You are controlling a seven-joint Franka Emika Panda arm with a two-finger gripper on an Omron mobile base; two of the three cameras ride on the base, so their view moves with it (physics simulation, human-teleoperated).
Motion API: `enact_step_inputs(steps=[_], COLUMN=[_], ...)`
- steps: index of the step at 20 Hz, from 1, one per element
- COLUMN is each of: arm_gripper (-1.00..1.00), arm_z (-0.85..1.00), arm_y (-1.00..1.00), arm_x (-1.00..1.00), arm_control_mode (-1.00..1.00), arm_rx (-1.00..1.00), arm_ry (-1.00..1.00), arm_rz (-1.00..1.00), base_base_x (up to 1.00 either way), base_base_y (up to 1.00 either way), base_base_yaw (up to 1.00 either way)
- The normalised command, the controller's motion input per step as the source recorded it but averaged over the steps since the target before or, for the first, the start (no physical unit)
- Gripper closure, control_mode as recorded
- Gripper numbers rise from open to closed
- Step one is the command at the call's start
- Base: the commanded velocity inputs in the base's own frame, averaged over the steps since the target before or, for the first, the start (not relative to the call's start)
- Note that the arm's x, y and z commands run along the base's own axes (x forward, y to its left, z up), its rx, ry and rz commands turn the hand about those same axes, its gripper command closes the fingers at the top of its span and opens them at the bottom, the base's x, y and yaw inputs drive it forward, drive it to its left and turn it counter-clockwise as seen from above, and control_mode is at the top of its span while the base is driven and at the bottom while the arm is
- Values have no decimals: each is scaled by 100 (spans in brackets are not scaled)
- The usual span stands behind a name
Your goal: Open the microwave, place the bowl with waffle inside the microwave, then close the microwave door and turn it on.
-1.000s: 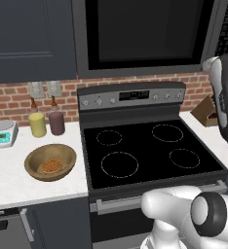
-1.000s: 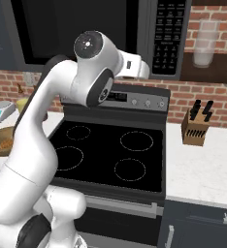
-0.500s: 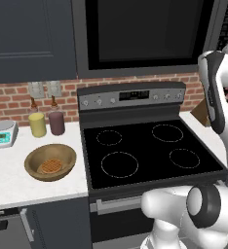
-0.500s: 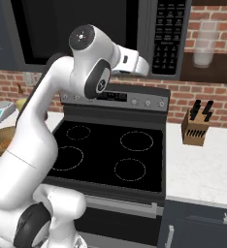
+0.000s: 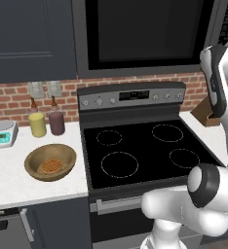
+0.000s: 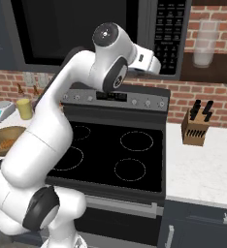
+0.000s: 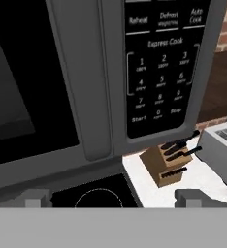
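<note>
The microwave [image 5: 140,34] hangs over the stove with its door [image 7: 28,82] shut; its vertical bar handle [image 7: 84,82] and black keypad [image 7: 161,72] are close ahead in the hand view. My gripper [image 7: 113,199] is open and empty, with dark fingertips [image 7: 35,198] spread wide. In the right base view the gripper [image 6: 153,64] is raised in front of the microwave's lower right, near the keypad [image 6: 169,34]. The brown bowl [image 5: 50,162] holding the waffle [image 5: 51,166] sits on the counter left of the stove, and its edge [image 6: 4,139] shows in the right base view.
A yellow jar [image 5: 37,124], a maroon jar [image 5: 57,123] and a small scale [image 5: 2,133] stand behind the bowl. The black stove top [image 5: 145,146] lies under the microwave. A knife block [image 6: 195,128] and a toaster [image 7: 222,150] stand on the right counter.
The arm has lifted and swung the hand a little higher and closer to the microwave's handle and keypad side. The jaws stayed open; bowl and door have not moved.
</note>
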Motion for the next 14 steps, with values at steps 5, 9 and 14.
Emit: enact_step_inputs(steps=[5,9,14], arm_gripper=[-100,-100,-100], arm_z=[0,0,-3], arm_y=[-2,0,0], arm_x=[48,49,46], arm_control_mode=[-100,-100,-100], arm_rx=[4,1,0], arm_ry=[0,0,0], arm_rz=[5,7,8], base_base_x=[0,0,0], base_base_y=[0,0,0], base_base_yaw=[0,0,0])
